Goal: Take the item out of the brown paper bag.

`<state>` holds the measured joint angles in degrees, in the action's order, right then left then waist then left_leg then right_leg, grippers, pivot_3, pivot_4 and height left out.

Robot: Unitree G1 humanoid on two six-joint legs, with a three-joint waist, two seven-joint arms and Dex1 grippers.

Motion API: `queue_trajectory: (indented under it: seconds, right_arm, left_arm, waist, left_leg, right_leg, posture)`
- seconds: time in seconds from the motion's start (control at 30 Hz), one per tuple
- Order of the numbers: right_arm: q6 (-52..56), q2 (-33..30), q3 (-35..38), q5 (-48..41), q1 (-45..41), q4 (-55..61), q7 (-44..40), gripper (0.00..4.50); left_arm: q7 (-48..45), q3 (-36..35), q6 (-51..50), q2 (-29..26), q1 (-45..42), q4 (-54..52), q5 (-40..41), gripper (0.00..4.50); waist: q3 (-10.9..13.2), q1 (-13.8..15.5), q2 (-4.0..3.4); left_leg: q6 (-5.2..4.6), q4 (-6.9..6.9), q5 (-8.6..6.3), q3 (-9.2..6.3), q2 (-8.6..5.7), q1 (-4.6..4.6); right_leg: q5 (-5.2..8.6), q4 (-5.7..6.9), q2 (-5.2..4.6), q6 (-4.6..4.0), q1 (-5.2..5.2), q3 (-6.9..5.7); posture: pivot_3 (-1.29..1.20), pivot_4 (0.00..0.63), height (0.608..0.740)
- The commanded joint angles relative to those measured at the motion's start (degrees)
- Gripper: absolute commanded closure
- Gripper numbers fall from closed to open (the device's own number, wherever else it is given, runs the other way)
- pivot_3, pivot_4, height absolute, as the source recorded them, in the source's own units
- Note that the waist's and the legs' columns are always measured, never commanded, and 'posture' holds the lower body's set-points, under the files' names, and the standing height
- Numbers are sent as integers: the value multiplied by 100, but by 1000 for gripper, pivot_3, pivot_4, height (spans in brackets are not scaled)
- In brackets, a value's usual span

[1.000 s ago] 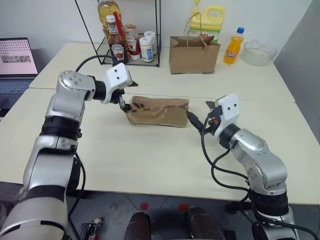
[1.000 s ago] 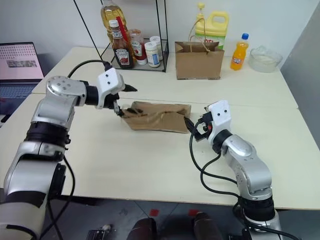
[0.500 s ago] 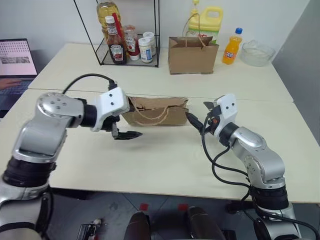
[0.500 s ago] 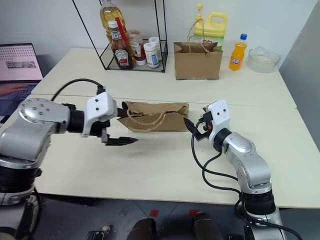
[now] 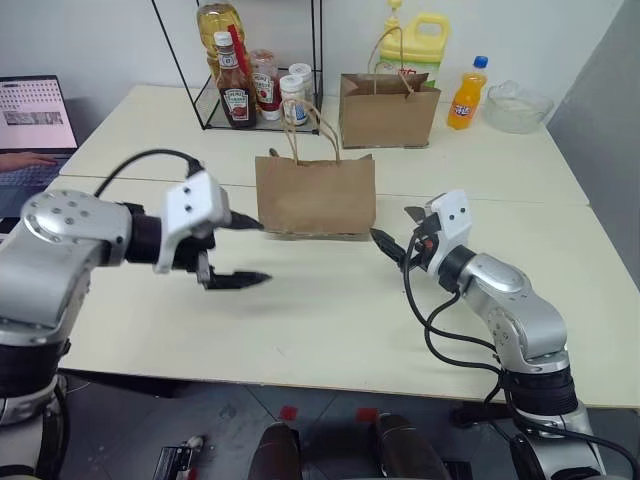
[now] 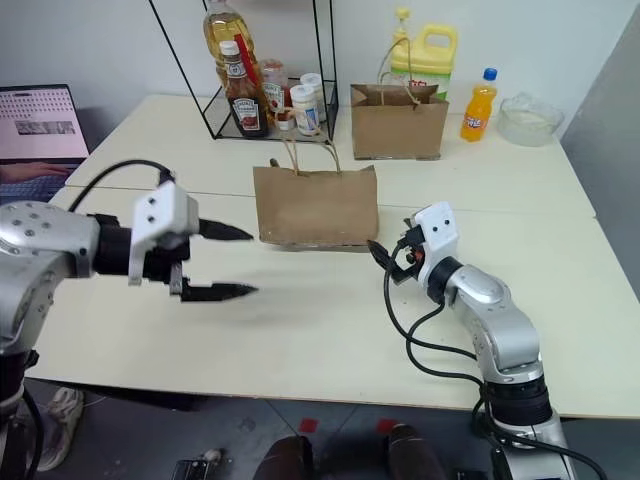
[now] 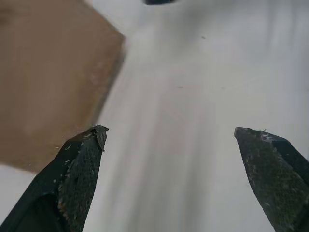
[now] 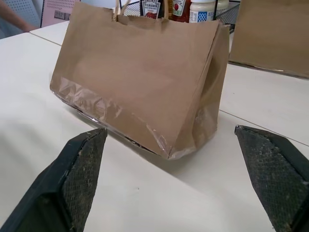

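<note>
Both jaws stand wide apart and empty — my left gripper (image 5: 240,251) hangs beside the creased brown paper bag (image 5: 315,195), my right gripper (image 5: 395,235) near its other end. Bag stands upright on the pale table (image 5: 330,320); I can't see the cola bottle — extraction not started

The label on the ketchup bottle (image 5: 236,93) reads "Heinz"; the words on the laptop screen (image 5: 35,105) are too small to make out.
</note>
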<state>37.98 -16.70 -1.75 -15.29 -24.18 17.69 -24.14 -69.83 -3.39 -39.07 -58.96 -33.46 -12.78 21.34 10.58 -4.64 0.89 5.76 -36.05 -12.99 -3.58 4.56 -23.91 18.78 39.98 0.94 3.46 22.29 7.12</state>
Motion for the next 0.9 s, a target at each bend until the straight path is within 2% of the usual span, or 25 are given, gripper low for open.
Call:
queue_trajectory:
  seconds: [0.03,0.2,0.4,0.53,0.7,0.9]
  right_arm:
    - [-99,-39,84,-73,0,247,-3,52]
    - [130,-5,144,-534,76,678,-207,52]
    - [1114,-321,63,-1794,208,1720,-790,52]
    - [1268,-452,107,-1769,57,1790,-512,52]
    - [1001,-521,151,-1205,35,1463,50,52]
    - [830,-493,333,-956,72,1218,398,52]
  left_arm:
    - [669,-320,529,129,-597,1110,-351,0]
    - [2314,56,1854,946,-1962,3617,-1437,0]
    - [3559,440,3480,2130,-3463,6401,-2262,0]
    - [4081,512,4104,2673,-4199,7773,-2524,0]
    - [3849,592,4211,3064,-4543,8491,-2719,0]
    - [1994,847,4115,3026,-4511,8547,-2873,0]
  waist:
    - [0,1,0]
    - [0,32,0]
    - [0,171,2]
    - [1,182,4]
    - [0,134,4]
    - [0,122,3]
  left_leg:
    - [0,0,0,0,0,0]
    - [0,-2,0,0,-1,0]
    - [1,-2,0,-6,-6,-8]
    - [0,-2,0,-10,-8,-15]
    - [0,-1,1,-9,-8,-11]
    - [3,0,2,-8,-8,-10]
  right_leg:
    - [0,0,0,0,0,0]
    - [-1,0,-1,0,-1,-2]
    - [-2,-1,-5,-2,-2,-9]
    - [-2,-4,-6,-2,0,-12]
    - [-2,-1,-4,-1,1,-12]
    - [-2,1,-4,-1,1,-12]
  posture:
    - [0,150,740]
    - [0,150,740]
    - [0,150,740]
    - [0,150,740]
    - [0,150,740]
    - [0,150,740]
